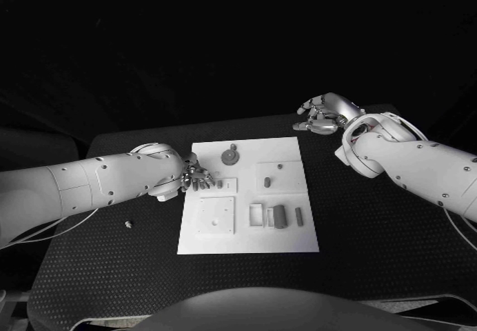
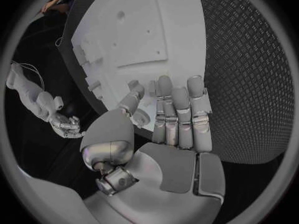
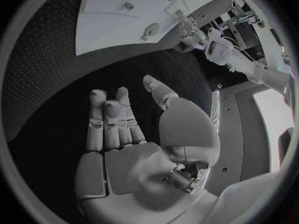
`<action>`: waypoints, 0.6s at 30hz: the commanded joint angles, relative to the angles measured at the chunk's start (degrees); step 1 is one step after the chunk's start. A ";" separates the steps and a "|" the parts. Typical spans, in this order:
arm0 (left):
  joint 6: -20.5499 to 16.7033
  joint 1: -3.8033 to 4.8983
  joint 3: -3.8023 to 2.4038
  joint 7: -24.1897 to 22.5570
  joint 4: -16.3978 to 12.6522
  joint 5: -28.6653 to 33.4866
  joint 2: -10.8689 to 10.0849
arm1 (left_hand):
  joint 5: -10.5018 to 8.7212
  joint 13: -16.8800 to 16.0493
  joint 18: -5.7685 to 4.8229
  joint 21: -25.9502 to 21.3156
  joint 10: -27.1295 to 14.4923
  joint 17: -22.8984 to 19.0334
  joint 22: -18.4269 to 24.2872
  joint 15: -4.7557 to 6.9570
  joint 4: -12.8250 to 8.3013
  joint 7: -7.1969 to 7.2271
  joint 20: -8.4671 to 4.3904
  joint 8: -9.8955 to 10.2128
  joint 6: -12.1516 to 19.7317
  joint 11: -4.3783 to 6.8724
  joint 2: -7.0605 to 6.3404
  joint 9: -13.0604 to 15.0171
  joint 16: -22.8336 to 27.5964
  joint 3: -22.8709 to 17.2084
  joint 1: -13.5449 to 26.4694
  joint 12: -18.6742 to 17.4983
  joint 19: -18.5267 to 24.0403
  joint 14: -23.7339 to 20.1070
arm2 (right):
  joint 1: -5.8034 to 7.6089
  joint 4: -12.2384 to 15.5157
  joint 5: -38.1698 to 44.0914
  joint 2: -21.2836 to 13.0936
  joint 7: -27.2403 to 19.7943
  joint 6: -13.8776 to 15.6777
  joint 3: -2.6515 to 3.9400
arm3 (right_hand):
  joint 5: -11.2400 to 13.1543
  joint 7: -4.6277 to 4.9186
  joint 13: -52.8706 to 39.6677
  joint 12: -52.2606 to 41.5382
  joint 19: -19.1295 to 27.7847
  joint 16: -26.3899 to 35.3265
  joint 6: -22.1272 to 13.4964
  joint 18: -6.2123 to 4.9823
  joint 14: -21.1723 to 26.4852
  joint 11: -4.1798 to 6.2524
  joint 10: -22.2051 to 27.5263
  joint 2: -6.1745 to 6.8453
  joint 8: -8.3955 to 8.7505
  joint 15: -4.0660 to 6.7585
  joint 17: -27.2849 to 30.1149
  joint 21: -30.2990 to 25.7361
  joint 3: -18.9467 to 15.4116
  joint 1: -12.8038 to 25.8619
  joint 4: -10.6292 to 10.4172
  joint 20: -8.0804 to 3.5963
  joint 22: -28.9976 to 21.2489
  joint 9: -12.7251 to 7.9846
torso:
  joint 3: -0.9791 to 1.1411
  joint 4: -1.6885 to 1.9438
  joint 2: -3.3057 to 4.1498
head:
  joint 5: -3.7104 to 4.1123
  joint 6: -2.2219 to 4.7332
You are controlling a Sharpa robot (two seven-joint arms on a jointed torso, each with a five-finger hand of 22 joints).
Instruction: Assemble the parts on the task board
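The white task board (image 1: 249,234) lies in the middle of the black table. On it are a round grey part (image 1: 231,157), a small peg (image 1: 267,182) and upright grey blocks (image 1: 279,216). My left hand (image 1: 197,178) is at the board's left edge, its fingers straight and side by side over the board's rim (image 2: 143,30), with nothing in them. The left hand (image 2: 171,119) keeps its thumb apart. My right hand (image 1: 323,114) hovers off the board's far right corner, palm bare and fingers spread (image 3: 118,129). The board (image 3: 112,25) and round part (image 3: 151,31) lie beyond it.
A small loose piece (image 1: 128,224) lies on the table left of the board, near my left forearm. A square plate takes up the board's near left part. Black table shows around the board on all sides.
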State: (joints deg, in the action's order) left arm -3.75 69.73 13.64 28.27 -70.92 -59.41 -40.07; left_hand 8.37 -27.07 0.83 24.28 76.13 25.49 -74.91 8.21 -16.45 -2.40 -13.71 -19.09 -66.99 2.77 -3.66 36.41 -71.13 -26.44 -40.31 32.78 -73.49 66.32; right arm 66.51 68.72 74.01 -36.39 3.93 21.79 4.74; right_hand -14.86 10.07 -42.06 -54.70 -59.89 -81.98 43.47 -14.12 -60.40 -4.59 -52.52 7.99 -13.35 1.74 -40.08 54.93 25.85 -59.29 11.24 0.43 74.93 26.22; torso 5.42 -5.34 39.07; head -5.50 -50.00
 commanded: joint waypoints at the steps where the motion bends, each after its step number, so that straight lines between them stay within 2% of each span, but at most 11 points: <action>1: 0.27 0.01 -0.01 0.04 0.01 -0.04 0.10 | 0.90 0.04 1.00 0.23 -0.33 -0.04 -1.03 0.14 -0.01 -0.12 -0.06 0.22 0.01 0.09 0.53 0.08 -0.10 -0.16 -0.56 0.35 0.32 -0.30 | -0.01 0.00 0.08 0.00 -0.17 -0.77 0.03 | 0.06 0.93 0.05 -0.33 -0.14 0.21 -0.65 -0.88 0.30 0.09 0.28 -0.25 -0.10 0.02 0.10 -0.23 0.09 0.42 -0.36 -0.38 0.59 -0.08 | -0.03 0.03 -0.01 | 0.05 0.00; 7: 0.56 0.01 -0.01 0.14 0.02 -0.35 0.10 | 2.34 -0.01 1.00 0.39 -0.24 -0.01 -1.09 0.18 -0.12 -0.07 -0.10 0.18 -0.11 0.15 1.16 0.12 -0.26 -0.23 -1.44 0.51 0.24 -0.21 | -0.01 0.01 0.08 0.02 -0.16 -0.72 0.03 | 0.06 0.93 0.06 -0.34 -0.13 0.23 -0.66 -0.88 0.32 0.08 0.29 -0.26 -0.10 0.02 0.11 -0.25 0.09 0.43 -0.38 -0.37 0.59 -0.09 | -0.02 0.01 0.01 | 0.02 0.00; 18: -0.07 0.01 0.00 0.00 -0.21 -2.39 0.20 | 2.93 -0.03 0.98 0.46 -0.26 -0.01 -1.11 0.19 -0.16 -0.07 -0.11 0.19 -0.12 0.15 1.69 0.15 -0.31 -0.25 -2.07 0.57 0.25 -0.22 | -0.02 0.01 0.08 0.04 -0.16 -0.74 0.03 | 0.06 0.94 0.07 -0.36 -0.11 0.26 -0.66 -0.88 0.34 0.08 0.30 -0.27 -0.10 0.01 0.13 -0.28 0.09 0.44 -0.41 -0.36 0.58 -0.11 | -0.01 0.01 -0.01 | 0.00 0.00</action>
State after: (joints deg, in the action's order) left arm -3.77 69.73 13.64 28.40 -70.92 -60.34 -40.03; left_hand 11.03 -27.07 0.83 24.49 76.13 25.49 -74.90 8.19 -16.45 -2.33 -13.61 -19.09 -66.93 2.77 -2.16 36.46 -71.12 -26.44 -41.82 33.01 -73.41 66.32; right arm 66.51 68.71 74.01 -36.38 3.95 21.64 4.74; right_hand -14.86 10.03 -42.07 -54.70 -59.87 -81.98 43.43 -14.12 -60.40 -4.59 -52.51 7.99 -13.35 1.74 -40.03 54.93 25.85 -59.29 11.24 0.45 74.93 26.18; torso 5.38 -5.32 39.06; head -5.45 -50.00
